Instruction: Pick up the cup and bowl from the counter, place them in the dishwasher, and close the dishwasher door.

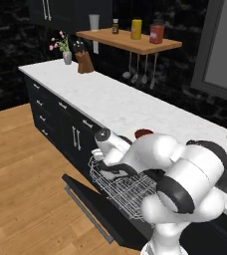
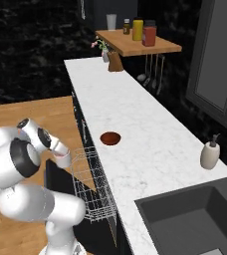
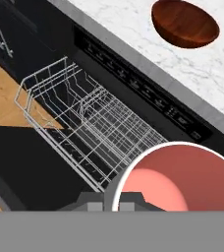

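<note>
Over the pulled-out wire rack [image 3: 89,123], the gripper [image 2: 61,158] hangs pinching the cup [image 3: 180,178], whose red inside faces the hand camera low and close, just outside the rack's near corner. Below it the dishwasher door [image 1: 93,206] lies dropped flat over the wooden floor [image 1: 21,169], its grey handle [image 1: 88,214] at the outer edge, and the rack's bars stand bare. Back on the counter [image 2: 150,134], the bowl [image 2: 110,138] sits near the front edge, with open marble all round it.
</note>
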{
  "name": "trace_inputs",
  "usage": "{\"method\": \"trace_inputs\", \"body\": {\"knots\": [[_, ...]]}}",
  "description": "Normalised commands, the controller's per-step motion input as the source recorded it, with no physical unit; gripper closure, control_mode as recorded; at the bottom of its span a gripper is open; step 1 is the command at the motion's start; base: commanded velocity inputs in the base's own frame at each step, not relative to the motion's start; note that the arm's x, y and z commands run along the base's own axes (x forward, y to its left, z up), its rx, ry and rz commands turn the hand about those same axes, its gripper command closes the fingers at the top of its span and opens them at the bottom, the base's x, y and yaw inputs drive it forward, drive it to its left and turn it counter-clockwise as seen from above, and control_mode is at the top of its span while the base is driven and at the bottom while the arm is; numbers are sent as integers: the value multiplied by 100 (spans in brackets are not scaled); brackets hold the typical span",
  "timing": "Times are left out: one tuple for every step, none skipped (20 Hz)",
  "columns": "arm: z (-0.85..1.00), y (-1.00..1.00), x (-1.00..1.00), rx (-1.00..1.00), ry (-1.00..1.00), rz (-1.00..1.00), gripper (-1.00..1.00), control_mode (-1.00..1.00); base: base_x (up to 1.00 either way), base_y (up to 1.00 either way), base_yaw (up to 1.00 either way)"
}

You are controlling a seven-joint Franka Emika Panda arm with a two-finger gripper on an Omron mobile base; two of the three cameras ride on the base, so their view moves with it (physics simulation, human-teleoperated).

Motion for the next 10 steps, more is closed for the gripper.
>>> {"method": "trace_inputs", "body": {"knots": [[-56, 45, 29, 3, 4, -31, 100, -100, 0, 0, 0], [-47, 44, 27, 2, 5, -30, 100, -100, 0, 0, 0], [-33, 40, 21, 2, 4, -30, 100, -100, 0, 0, 0], [-16, 30, 16, 0, 0, -30, 100, -100, 0, 0, 0], [-17, 22, 23, 0, 0, -30, 100, -100, 0, 0, 0], [-21, 18, 30, 0, 0, -30, 100, -100, 0, 0, 0], [-28, 6, 40, -3, 0, -28, 100, -100, 0, 0, 0], [-29, 1, 38, -6, 0, -28, 100, -100, 0, 0, 0], [-28, 0, 39, -5, 4, -23, 100, -100, 0, 0, 0], [-25, -6, 35, -2, 5, -16, 100, -100, 0, 0, 0]]}}
